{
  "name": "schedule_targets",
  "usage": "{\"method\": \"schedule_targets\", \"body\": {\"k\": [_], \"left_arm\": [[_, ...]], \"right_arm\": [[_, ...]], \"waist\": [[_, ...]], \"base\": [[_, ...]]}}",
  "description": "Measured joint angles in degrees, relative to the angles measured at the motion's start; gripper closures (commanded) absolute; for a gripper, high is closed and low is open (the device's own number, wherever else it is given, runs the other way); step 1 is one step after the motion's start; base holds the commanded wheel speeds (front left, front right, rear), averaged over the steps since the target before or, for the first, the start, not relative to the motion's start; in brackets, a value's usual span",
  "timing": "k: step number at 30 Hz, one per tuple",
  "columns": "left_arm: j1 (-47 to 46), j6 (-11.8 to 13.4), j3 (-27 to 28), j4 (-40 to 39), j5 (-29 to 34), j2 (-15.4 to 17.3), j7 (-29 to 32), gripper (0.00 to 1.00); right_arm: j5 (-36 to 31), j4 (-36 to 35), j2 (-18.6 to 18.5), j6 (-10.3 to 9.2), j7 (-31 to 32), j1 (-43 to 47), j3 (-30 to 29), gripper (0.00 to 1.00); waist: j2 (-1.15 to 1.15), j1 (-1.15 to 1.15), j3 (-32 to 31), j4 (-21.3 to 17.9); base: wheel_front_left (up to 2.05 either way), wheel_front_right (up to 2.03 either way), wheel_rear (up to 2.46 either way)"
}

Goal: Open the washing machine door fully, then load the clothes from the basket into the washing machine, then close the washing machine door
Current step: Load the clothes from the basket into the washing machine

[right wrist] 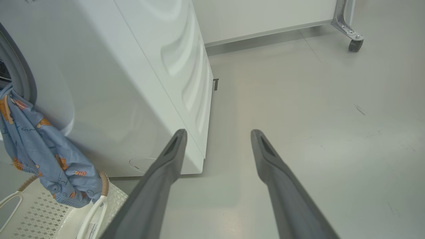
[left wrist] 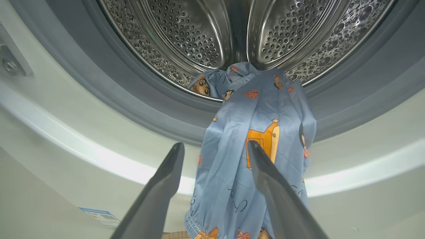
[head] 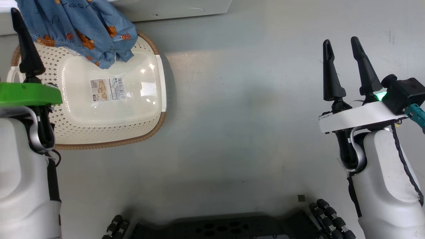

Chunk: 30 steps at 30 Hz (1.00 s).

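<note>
Light blue cotton-like fabric, the clothes printed with small orange animals, hangs at the centre of your left wrist view: its top is bunched on the lower lip of the perforated steel drum, and the rest drapes down over the grey rubber seal and the white front of the washing machine. In the right wrist view, at lower left, the elasticated hem hangs over the brown woven-look rim of the basket. In the head view the same fabric covers the basket's far edge at upper left. The basket itself is cream perforated plastic with rounded corners, and a label sticker lies on its glossy bottom. Your left gripper points up at the drum mouth with its jaws spread wide. The cloth hangs between and behind the two dark tapered fingers, and nothing is pinched. Whether a finger brushes the fabric you cannot tell. A small blue label sits low on the machine's front, at the lower left of that view. Your right gripper is at the right of the head view, well apart from the basket, jaws released and empty over the smooth grey floor. Its wrist view shows the machine's moulded white side panel, a round service flap low on the front, and a metal caster at upper right. The robot's black base lines the bottom edge of the head view.
</note>
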Motion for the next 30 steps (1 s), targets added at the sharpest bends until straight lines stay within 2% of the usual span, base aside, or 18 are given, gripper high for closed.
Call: {"method": "schedule_targets", "body": {"k": [10, 30], "left_arm": [[3.5, -0.1, -0.4, -1.6, 0.5, -2.3, 0.0, 0.00], [11.0, -0.3, -0.2, 0.8, 2.2, -2.5, 0.0, 0.00]], "right_arm": [[0.0, 0.0, -0.2, 0.00, 0.0, 0.0, 0.8, 0.00], [0.0, 0.2, -0.3, 0.00, 0.0, 0.0, 0.9, 0.00]], "waist": [[0.00, 0.00, 0.2, -0.1], [0.00, 0.00, 0.6, -0.5]], "base": [[0.00, 0.00, 0.00], [0.00, 0.00, 0.00]]}}
